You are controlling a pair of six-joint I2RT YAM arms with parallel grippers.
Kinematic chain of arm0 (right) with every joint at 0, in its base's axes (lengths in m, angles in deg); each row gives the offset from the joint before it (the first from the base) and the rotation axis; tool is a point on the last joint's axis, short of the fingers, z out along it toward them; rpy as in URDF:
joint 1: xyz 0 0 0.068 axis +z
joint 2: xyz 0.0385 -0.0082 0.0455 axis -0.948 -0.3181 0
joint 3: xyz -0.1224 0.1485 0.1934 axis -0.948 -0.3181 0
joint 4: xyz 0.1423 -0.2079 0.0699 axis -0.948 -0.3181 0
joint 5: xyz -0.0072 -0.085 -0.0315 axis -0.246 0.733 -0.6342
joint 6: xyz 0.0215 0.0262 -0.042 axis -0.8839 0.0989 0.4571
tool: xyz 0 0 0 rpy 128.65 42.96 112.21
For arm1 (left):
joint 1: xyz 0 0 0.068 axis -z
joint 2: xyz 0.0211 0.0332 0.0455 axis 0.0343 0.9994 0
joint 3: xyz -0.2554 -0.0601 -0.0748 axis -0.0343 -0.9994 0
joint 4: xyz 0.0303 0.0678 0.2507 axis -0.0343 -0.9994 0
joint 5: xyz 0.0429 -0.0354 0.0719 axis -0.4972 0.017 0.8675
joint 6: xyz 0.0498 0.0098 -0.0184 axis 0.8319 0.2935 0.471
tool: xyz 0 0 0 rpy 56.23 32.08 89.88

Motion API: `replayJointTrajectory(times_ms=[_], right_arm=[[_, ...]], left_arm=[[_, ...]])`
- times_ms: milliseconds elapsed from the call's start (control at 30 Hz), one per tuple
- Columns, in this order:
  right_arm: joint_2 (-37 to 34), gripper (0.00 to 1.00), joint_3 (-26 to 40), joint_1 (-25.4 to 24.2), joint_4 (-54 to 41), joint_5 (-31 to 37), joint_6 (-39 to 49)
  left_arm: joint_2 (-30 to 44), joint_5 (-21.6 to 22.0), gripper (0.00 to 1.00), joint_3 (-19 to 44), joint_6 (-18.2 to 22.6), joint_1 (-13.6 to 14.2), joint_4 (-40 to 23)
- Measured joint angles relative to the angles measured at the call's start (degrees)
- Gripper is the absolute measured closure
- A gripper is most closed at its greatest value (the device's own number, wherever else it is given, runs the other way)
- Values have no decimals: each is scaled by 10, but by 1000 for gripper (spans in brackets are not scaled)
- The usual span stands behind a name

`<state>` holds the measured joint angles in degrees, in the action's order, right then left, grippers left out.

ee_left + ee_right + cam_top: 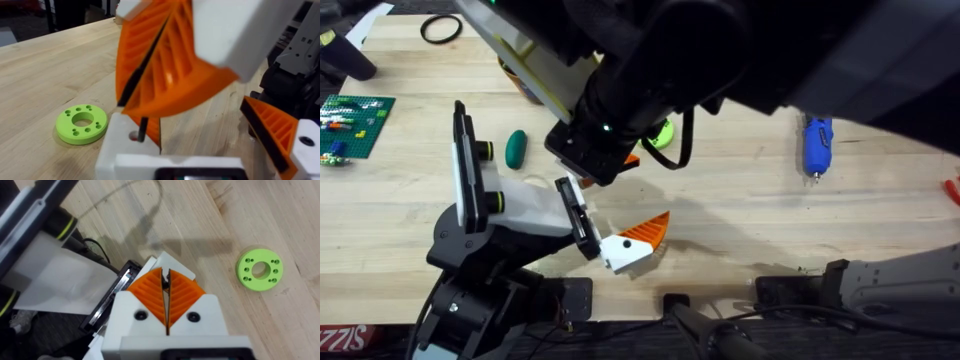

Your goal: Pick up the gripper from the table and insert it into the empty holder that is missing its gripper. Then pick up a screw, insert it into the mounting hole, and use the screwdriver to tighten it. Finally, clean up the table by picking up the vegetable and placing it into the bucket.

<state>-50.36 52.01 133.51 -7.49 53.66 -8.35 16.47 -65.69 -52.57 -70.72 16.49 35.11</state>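
Wooden table (770, 220) carries all items. The right arm (720, 50) reaches across the middle of the table, large and dark under the overhead camera. The right gripper (165, 277) has its orange ribbed pads pressed together, pinching a thin dark screw (142, 125). The screw hangs tip-down from the pads, and its lower end sits at a hole in the white block (125, 150) at the left gripper's front. The left gripper (638, 240) lies low by the near edge, left of centre. Its jaws stand wide apart, one orange finger (270, 130) well off to the side, and nothing is held between them. The bucket (517, 82) stands toward the far edge, left of the middle, and is largely covered by the right arm; whether anything is inside it cannot be told. The screwdriver (817, 143) lies flat toward the right edge, tip pointing at the near edge, clear of both grippers. The vegetable (516, 148) lies on bare wood left of centre, between the bucket and the left arm, outside the bucket. A lime green disc (259, 270) with holes lies flat near the table's middle, beside the right gripper.
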Motion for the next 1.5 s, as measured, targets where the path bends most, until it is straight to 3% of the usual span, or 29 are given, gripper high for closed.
replayJointTrajectory(times_ms=[1500], right_arm=[[-4, 997, 0, 0, -9, 37, 0]], left_arm=[[0, 0, 17, 0, -1, 0, 0]])
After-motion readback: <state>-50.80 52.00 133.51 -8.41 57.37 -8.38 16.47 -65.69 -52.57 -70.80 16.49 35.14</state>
